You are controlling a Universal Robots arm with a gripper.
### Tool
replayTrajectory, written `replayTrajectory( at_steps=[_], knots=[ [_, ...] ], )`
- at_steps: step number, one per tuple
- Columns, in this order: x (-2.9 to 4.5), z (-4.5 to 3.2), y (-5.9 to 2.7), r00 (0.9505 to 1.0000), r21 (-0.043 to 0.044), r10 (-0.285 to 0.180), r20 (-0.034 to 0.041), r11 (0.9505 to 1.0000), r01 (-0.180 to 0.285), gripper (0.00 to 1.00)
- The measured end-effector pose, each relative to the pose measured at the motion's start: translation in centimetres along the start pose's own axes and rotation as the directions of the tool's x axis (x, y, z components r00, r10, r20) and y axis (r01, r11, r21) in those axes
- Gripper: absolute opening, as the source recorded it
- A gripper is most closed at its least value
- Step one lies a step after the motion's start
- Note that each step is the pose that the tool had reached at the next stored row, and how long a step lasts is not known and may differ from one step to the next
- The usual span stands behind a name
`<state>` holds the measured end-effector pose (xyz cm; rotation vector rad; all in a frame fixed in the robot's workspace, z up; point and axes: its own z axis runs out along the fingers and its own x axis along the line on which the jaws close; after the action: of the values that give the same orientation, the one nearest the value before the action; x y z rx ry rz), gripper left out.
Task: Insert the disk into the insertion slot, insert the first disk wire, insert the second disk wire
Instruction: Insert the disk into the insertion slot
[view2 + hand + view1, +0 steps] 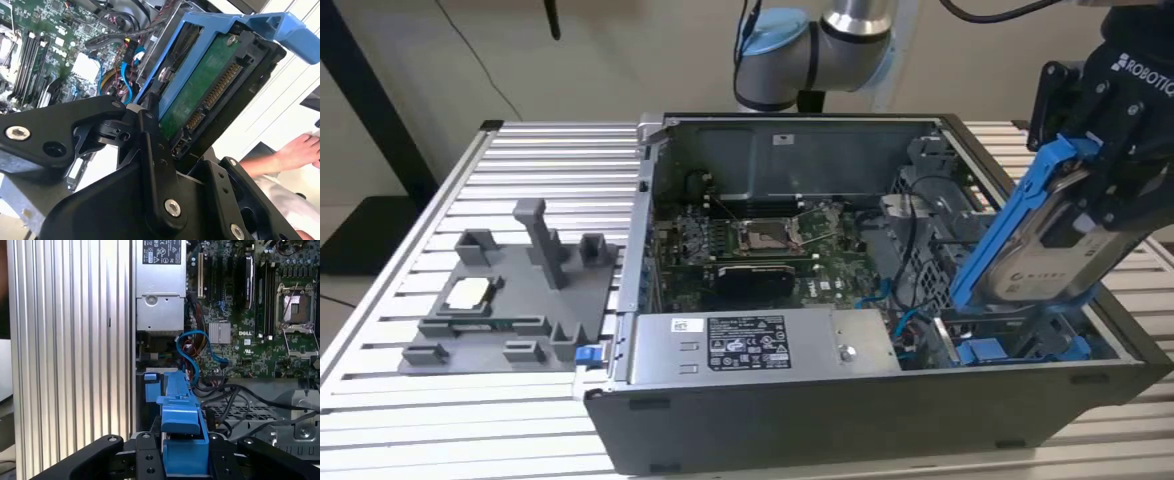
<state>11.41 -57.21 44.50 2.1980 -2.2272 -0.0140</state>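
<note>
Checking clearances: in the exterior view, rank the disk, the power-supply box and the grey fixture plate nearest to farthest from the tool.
1. disk, gripped in the tool, exterior view's right.
2. power-supply box, middle, case front.
3. grey fixture plate, exterior view's far left.

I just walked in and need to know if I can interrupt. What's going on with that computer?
The robot's hand is clamped on the disk in its blue carrier, holding it tilted over the open computer case at the exterior view's right. The disk's lower end sits close above the insertion slot with its blue rails, not yet seated. In the second wrist view the disk's connectors are bare, with no wire plugged in.
</note>
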Motion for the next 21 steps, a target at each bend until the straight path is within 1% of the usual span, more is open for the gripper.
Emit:
replayTrajectory(
  at_steps=[7, 13, 17, 21],
  knots=[
    [-0.01, 1.26, -0.60, 1.0000, 0.0000, -0.001, -0.0002, 1.0000, 0.001, 0.33],
    [-0.02, 2.30, -0.62, 1.0000, -0.0007, 0.000, -0.0002, 1.0000, 0.000, 0.33],
    [-0.02, 2.76, -0.63, 1.0000, -0.0026, 0.000, -0.0003, 1.0000, 0.000, 0.33],
    [-0.02, 3.01, -0.65, 1.0000, -0.0032, 0.000, -0.0003, 1.0000, 0.000, 0.33]
  ],
)
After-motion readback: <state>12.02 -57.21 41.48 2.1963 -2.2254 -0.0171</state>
